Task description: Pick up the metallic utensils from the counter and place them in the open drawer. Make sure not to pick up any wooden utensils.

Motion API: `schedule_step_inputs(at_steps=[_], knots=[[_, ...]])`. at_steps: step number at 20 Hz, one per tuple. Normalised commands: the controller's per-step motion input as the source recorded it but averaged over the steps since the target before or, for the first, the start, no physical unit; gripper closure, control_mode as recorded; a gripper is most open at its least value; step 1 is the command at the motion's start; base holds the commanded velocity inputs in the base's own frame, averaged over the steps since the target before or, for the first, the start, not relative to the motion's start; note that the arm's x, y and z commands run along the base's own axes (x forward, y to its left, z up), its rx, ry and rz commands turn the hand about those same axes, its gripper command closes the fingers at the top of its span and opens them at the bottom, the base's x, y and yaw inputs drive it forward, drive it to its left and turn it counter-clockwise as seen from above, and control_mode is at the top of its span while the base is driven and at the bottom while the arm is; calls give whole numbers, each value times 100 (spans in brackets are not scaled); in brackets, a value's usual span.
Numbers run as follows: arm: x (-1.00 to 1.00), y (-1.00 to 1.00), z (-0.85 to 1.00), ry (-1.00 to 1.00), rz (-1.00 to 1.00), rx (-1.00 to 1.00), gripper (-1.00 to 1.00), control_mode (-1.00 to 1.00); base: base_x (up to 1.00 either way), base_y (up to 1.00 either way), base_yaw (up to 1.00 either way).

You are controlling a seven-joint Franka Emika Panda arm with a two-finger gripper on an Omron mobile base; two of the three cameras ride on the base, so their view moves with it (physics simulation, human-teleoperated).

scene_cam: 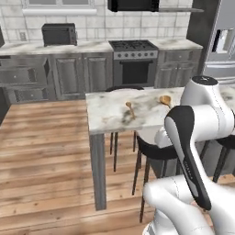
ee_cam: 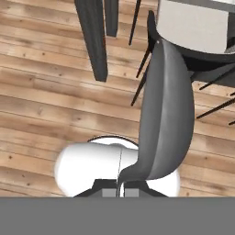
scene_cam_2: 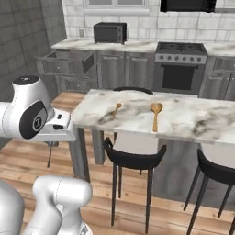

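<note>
Left base view has the counter (scene_cam: 110,114) across the middle of the frame, a white marble slab with grey veins on a dark leg. Two wooden spoons lie on it. The small wooden spoon (scene_cam: 130,108) sits near the frame's centre, its long axis running up and down the picture with a slight lean, bowl at the upper end. The larger wooden spoon (scene_cam: 165,99) is to its right, partly cut off by the robot's white arm.

Right base view gives both more plainly. The small spoon (scene_cam_2: 116,110) lies left of centre, bowl toward the top of the frame. The larger one (scene_cam_2: 156,116) lies just right of it — bowl at the upper end, long handle pointing down toward the counter's near edge. The two are apart, not touching. No metal piece can be made out on the slab in either view.

At upper left, the open drawer (scene_cam_2: 66,64) juts out from the grey cabinets under the back worktop; in the left base view it is at the left edge (scene_cam: 23,73).

Black stools (scene_cam_2: 133,158) stand under the counter's near side.

Hand view looks down on wooden floor (ee_cam: 46,92) and a stool's dark curved back (ee_cam: 167,110); the fingers' spread cannot be told.
</note>
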Motion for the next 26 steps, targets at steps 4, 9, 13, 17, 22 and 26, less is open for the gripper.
schedule_step_inputs(at_steps=[4,9,13,17,22,26], knots=[[0,0,0,0,0,0,100,100,31,100,0],[0,0,0,0,0,0,100,100,57,100,0],[0,0,0,0,0,0,100,100,94,100,0],[0,0,0,0,0,0,100,100,100,99,0],[0,0,0,0,0,0,100,100,100,92,0],[0,0,0,0,0,0,100,100,100,53,0]])
